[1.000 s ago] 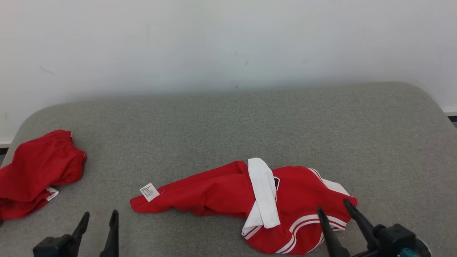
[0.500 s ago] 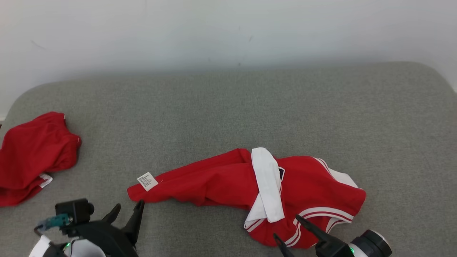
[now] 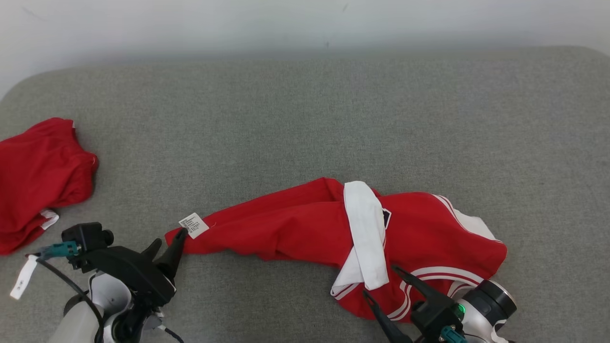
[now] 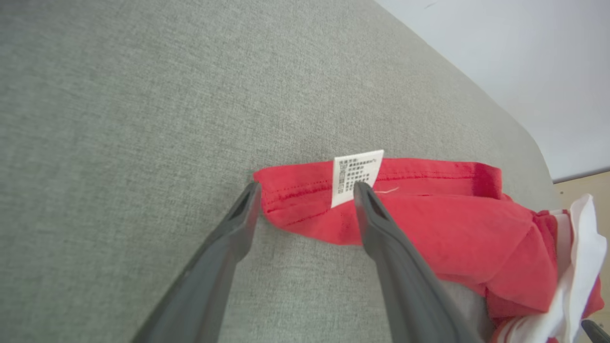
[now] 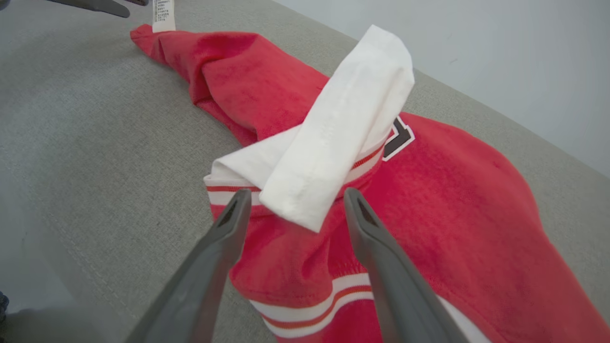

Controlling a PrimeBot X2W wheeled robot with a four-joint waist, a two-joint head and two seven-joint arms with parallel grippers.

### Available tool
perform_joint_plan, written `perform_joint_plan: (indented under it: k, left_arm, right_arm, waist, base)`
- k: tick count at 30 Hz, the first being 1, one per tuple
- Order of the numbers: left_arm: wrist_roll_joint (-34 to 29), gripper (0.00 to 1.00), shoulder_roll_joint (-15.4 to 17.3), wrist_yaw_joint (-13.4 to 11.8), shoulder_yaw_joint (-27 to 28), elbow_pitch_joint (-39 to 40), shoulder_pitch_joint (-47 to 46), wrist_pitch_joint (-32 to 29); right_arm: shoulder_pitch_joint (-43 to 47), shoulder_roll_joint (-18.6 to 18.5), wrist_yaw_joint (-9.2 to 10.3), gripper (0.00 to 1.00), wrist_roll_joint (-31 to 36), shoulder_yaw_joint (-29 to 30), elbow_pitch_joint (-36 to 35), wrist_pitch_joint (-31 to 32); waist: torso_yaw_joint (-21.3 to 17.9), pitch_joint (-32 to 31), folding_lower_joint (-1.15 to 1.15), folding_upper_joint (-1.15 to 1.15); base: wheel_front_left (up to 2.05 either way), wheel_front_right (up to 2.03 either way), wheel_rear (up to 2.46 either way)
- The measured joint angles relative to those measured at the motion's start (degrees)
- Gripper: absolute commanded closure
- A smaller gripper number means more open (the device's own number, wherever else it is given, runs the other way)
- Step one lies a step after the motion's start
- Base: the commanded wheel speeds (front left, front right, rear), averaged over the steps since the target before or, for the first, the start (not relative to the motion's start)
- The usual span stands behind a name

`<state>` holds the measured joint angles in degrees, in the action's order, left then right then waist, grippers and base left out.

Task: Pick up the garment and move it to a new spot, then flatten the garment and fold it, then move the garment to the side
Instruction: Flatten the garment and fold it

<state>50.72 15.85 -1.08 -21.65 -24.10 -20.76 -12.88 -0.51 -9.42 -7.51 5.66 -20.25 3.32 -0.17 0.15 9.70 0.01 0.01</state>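
The garment is a crumpled red top with white-striped trim and a white sleeve folded across it, lying on the grey cushion near its front edge. My left gripper is open at the garment's left tip. In the left wrist view its fingers straddle that red corner beside the white care label. My right gripper is open over the striped hem at the lower right. In the right wrist view its fingers flank the sleeve end just above the fabric.
A second red garment lies bunched at the cushion's left edge. The grey cushion stretches wide behind the garment to a pale wall. Its rounded corners lie at the far left and far right.
The head camera has tilted down. Both arms have come down and inward: the left gripper now sits at the garment's left tip, and the right one has turned over the striped hem. Both stay open.
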Motion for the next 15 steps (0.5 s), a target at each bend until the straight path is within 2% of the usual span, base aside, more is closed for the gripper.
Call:
perform_joint_plan:
  k: [1, 2, 3, 4, 7, 8, 9, 10, 12, 14, 15]
  left_arm:
    - [0.42, 0.00, -0.13, 0.16, 0.26, -0.75, -0.45, -0.23]
    - [0.92, 0.00, -0.33, 0.60, 0.47, -1.48, -0.79, -0.27]
    - [1.24, 0.00, -0.52, 0.90, 0.55, -2.24, -1.10, -0.42]
    - [1.41, 0.00, -0.63, 1.18, 0.59, -2.91, -1.38, -0.54]
    - [1.71, 0.00, -0.76, 1.77, 0.46, -4.92, -2.37, -1.11]
    - [1.72, 0.00, -0.86, 2.14, 0.44, -5.33, -2.52, -1.08]
    - [1.75, 0.00, -0.97, 2.16, 0.34, -5.92, -2.78, -1.05]
    - [1.65, 0.03, -0.92, 2.07, 0.14, -6.53, -3.05, -1.08]
    - [0.66, 0.17, -0.56, 1.43, -0.18, -7.51, -3.53, -0.66]
    - [0.45, 0.40, -0.59, 0.71, -0.15, -8.44, -3.88, -0.18]
    - [0.23, 0.51, -0.57, 0.58, -0.21, -8.88, -4.10, -0.18]
  right_arm:
    - [-0.29, 0.08, 0.00, 0.00, 0.00, 0.01, 0.25, -0.27]
    - [-0.53, 0.14, 0.00, 0.27, 0.01, -0.01, 0.45, -0.43]
    - [-0.77, 0.31, 0.00, 0.46, 0.00, 0.07, 0.68, -0.66]
    - [-1.02, 0.54, 0.00, 0.52, -0.02, 0.20, 0.80, -1.07]
    - [-1.24, 0.99, 0.00, 0.52, -0.64, 0.29, 1.02, -1.88]
    - [-1.24, 1.09, 0.00, 0.56, -1.07, 0.24, 1.01, -1.99]
    - [-1.25, 1.19, 0.00, 0.66, -1.62, 0.11, 0.93, -2.43]
    - [-1.25, 1.23, 0.00, 0.70, -1.80, 0.08, 0.80, -2.67]
    - [-1.25, 1.47, 0.00, 0.75, -2.38, 0.22, 0.63, -2.87]
    - [-1.25, 1.58, 0.00, 0.97, -2.88, 0.31, 0.49, -2.90]
    - [-1.25, 1.68, 0.00, 1.00, -3.36, 0.37, 0.38, -2.93]
  waist:
    - [-0.03, 0.35, 0.00, 0.00]
    - [-0.06, 0.66, 0.00, 0.00]
    - [-0.12, 0.95, 0.00, 0.00]
    - [-0.19, 1.20, 0.00, 0.00]
    - [-0.44, 1.71, 0.00, 0.00]
    - [-0.53, 1.83, 0.00, 0.00]
    - [-0.62, 1.91, -0.01, 0.00]
    - [-0.70, 1.97, -0.01, 0.00]
    - [-0.87, 2.08, -0.01, 0.00]
    - [-0.95, 2.18, -0.01, 0.00]
    - [-0.98, 2.22, -0.01, 0.00]
  base:
    - [0.00, 0.00, 0.00]
    - [0.00, 0.00, 0.00]
    - [0.00, 0.00, 0.00]
    - [0.00, 0.00, 0.00]
    - [0.00, 0.00, 0.00]
    - [0.00, 0.00, 0.00]
    - [0.00, 0.00, 0.00]
    - [0.00, 0.00, 0.00]
    - [0.00, 0.00, 0.00]
    - [0.00, 0.00, 0.00]
    - [0.00, 0.00, 0.00]
